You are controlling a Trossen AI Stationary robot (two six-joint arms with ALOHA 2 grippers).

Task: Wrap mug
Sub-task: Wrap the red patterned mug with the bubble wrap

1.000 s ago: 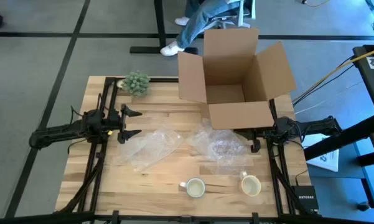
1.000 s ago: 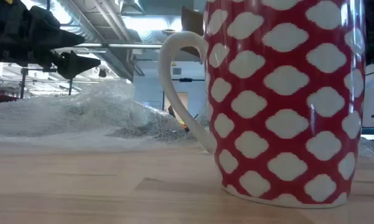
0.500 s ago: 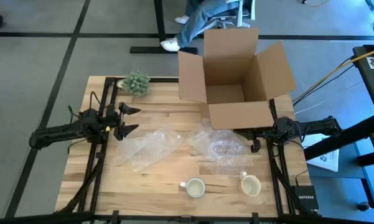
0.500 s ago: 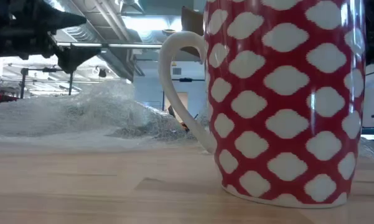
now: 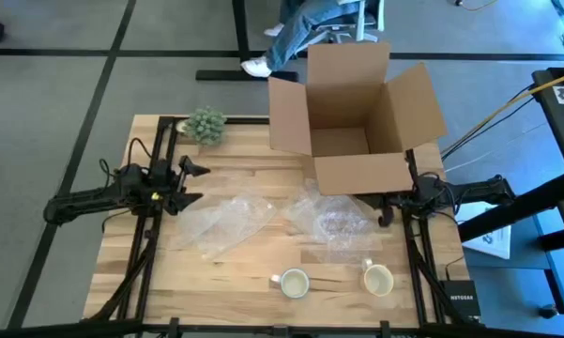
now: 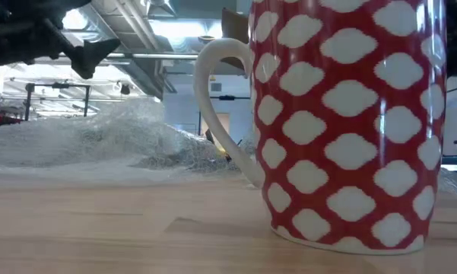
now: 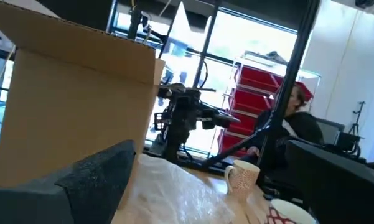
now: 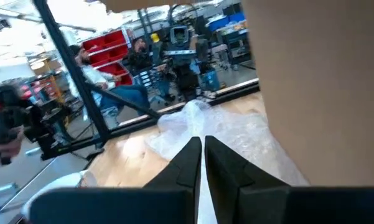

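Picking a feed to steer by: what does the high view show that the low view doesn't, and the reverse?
Only the high view shows the open cardboard box, the small green plant, both mugs and the right pincer beside the box. Only the low view shows one mug's red-and-white pattern and handle, plus the room behind. Both show the bubble wrap and the wooden table.

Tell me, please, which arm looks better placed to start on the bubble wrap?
Probably left: the left gripper is open beside a bubble wrap sheet; the right gripper is shut by the box.
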